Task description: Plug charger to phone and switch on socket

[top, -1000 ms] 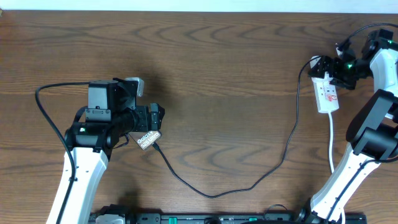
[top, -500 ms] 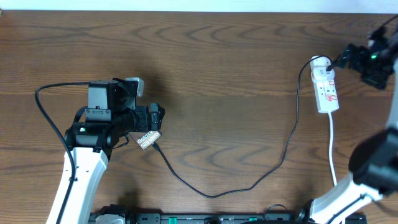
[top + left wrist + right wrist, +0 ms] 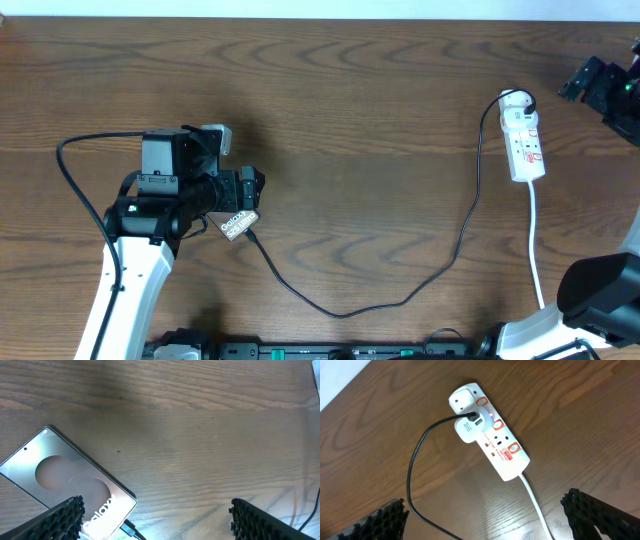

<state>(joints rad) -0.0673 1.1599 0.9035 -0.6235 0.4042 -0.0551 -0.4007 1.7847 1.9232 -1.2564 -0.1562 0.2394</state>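
Note:
The phone (image 3: 65,482) lies flat on the wood, glossy grey face up, with its "Galaxy" end near my left finger (image 3: 55,522). The charger (image 3: 340,312) runs as a thin black cable from the phone (image 3: 238,223) to the socket (image 3: 526,145). Its plug tip (image 3: 131,530) sits against the phone's end edge. My left gripper (image 3: 157,525) hovers open just right of the phone, holding nothing. The white socket (image 3: 490,430) shows a small red light by its switches. My right gripper (image 3: 487,520) is open above the table, well back from it.
The socket's white lead (image 3: 535,235) trails towards the front edge near the right arm's base. The charger cable (image 3: 415,475) loops across the table's middle. In the overhead view the right gripper (image 3: 590,80) sits at the far right edge.
The right arm has drawn back from the socket, up and to the right. The left arm, phone and cable have not moved.

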